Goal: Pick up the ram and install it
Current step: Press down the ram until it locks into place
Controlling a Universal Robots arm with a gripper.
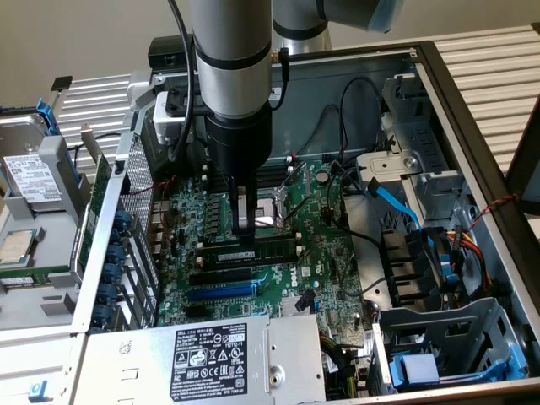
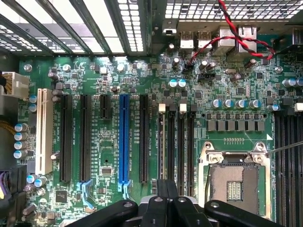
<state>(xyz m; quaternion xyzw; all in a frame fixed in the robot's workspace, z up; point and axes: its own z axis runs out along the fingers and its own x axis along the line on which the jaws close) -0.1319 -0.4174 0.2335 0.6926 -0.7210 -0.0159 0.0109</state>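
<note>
Nearest in the exterior view sits the grey power supply with its label; beyond it, on the green motherboard, run the blue expansion slot and a black slot beside it; just past those lies the ram, lengthwise along a memory slot between the expansion slots and the CPU socket.

The gripper hangs straight down over the ram, near the middle of its length, with the fingers drawn together and nothing clamped between them; whether the tips touch the stick's top edge or stop just above it, I cannot tell. From the wrist, the gripper points along the black memory slots, with the blue slot to one side and the open socket to the other.

Risk, as I judge it: a push off-centre could seat one end alone and leave the stick tilted; a notch out of line could bind it and stress the board; a slip towards the far side would land the fingers on the bare socket.

The ram itself is a long, thin green stick with a row of black chips and a pale label, level with the slots beside it; whether its end clips have latched is too small to tell.
</note>
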